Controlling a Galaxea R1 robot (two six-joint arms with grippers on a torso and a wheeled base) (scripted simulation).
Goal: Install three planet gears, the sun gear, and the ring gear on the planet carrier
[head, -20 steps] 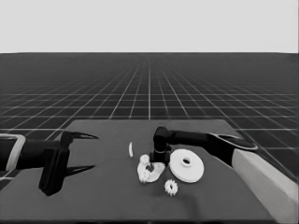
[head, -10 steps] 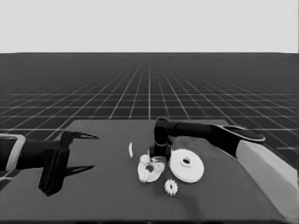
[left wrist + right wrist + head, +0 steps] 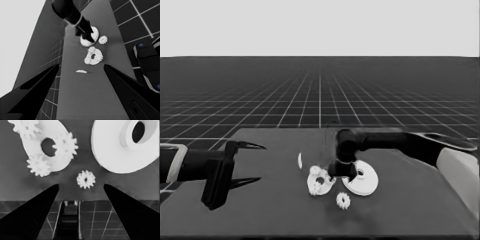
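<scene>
Right gripper (image 3: 80, 195) hovering open, empty, over small white toothed gear (image 3: 85, 179) lying loose between fingers, nearer than parked left gripper (image 3: 247, 162).

Each arm is matt black near its gripper and pale grey farther back, the right arm (image 3: 395, 142) a thick rounded tube ending in a blunt cylindrical wrist. The left gripper (image 3: 255, 162) carries 2 long black fingers (image 3: 250, 146) tapering to sharp points; the right gripper (image 3: 80, 220) shows 2 like wedges
</scene>
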